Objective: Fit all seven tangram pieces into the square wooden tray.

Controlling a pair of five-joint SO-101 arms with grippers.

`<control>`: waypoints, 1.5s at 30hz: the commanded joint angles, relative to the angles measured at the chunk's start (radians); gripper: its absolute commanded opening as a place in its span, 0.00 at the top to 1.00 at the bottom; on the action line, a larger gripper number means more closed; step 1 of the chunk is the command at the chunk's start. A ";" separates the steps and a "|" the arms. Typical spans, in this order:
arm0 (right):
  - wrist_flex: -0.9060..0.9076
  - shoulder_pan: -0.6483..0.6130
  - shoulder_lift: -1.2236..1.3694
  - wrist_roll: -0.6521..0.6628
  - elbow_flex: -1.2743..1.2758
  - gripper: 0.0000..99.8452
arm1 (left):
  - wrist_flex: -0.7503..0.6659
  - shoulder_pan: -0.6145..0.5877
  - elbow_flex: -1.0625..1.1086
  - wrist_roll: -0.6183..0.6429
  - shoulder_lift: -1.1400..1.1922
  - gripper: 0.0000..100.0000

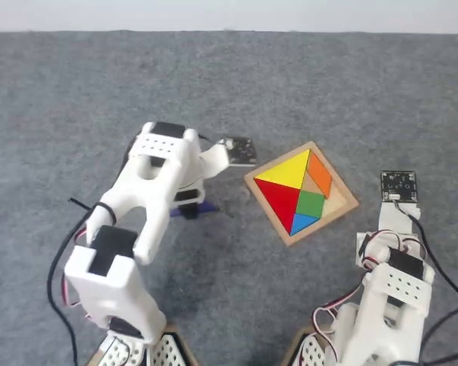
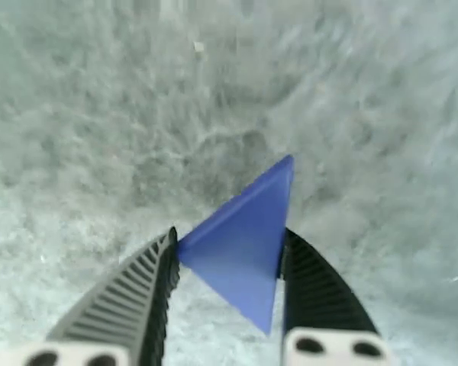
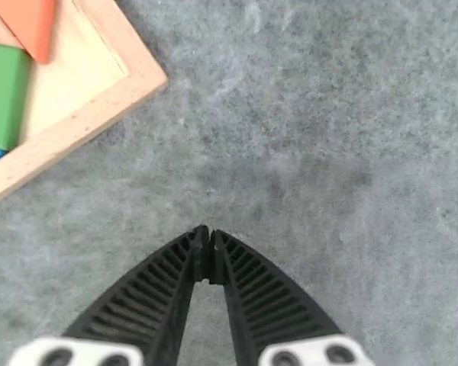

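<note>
In the high view, a grey felt-like mat (image 1: 76, 91) covered the table, and a pale wall (image 1: 229, 14) ran along the far edge. The square wooden tray (image 1: 291, 239) lay right of centre, turned corner-on. It held a yellow triangle (image 1: 286, 174), a red triangle (image 1: 278, 200), an orange piece (image 1: 320, 174), a green square (image 1: 311, 203) and a light-blue triangle (image 1: 301, 222); its right corner showed bare wood. The left arm (image 1: 149, 191) stretched over the mat left of the tray and hid most of a dark blue triangle (image 1: 192, 210). The right arm (image 1: 393, 282) stood at the near right.

In the left wrist view, the left gripper (image 2: 227, 238) was parted partway, its jaws pinching the dark blue triangle (image 2: 240, 244) by two edges above the mat.

In the right wrist view, the right gripper (image 3: 208, 232) had its jaws closed tip to tip with nothing between them. It was over bare mat, near the tray's corner (image 3: 99, 122).
</note>
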 commanded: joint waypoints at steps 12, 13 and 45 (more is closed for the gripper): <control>-0.019 0.582 -0.022 -0.038 -0.161 0.99 | 0.002 0.414 -0.389 0.697 0.002 0.96; -0.016 0.615 -0.022 -0.037 -0.167 0.99 | -0.018 0.430 -0.394 0.720 0.003 0.96; -0.151 0.995 0.611 -0.003 -0.618 0.99 | -0.078 0.476 -0.687 1.171 0.301 0.97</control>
